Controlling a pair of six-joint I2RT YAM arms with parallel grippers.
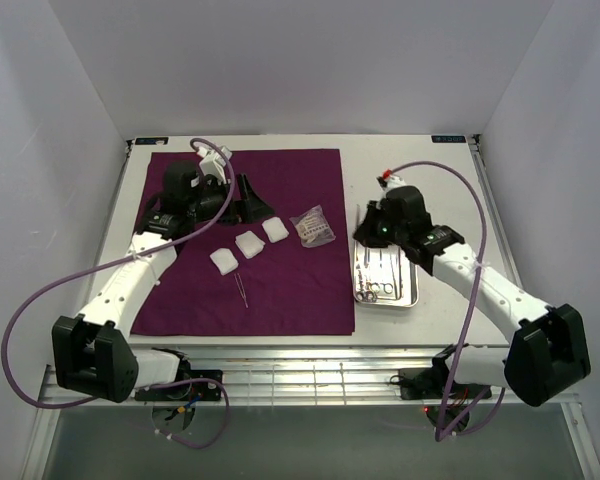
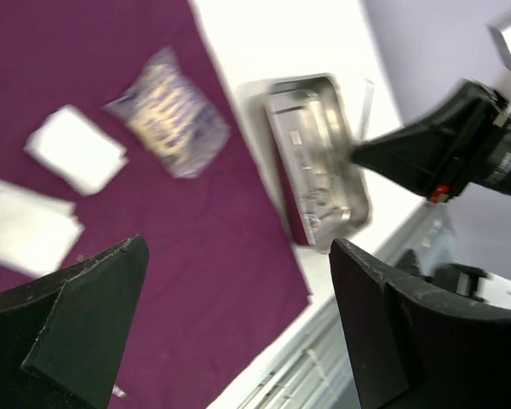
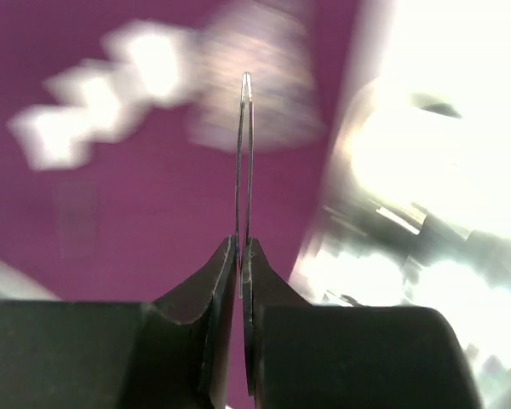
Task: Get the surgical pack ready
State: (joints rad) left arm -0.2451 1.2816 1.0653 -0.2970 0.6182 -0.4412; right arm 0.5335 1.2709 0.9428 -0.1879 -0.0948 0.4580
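Note:
The deep-purple cloth (image 1: 280,280) lies flat on the table. On it are three white gauze pads (image 1: 250,245), a clear packet (image 1: 313,226) and thin metal tweezers (image 1: 242,290). The small steel tray (image 1: 412,292) holding metal instruments stands just off the cloth's right edge. My left gripper (image 1: 255,203) hovers open over the cloth behind the pads, with nothing between its fingers (image 2: 94,315). My right gripper (image 1: 365,228) is at the tray's far left corner. In the right wrist view it (image 3: 242,247) is shut on a second pair of thin tweezers (image 3: 245,145) that point forward over the cloth.
White walls close in the table on the left, back and right. A slatted metal edge (image 1: 310,380) runs along the front between the arm bases. Purple cables (image 1: 40,300) loop beside each arm. The right arm (image 2: 447,149) shows beyond the tray (image 2: 358,200) in the left wrist view.

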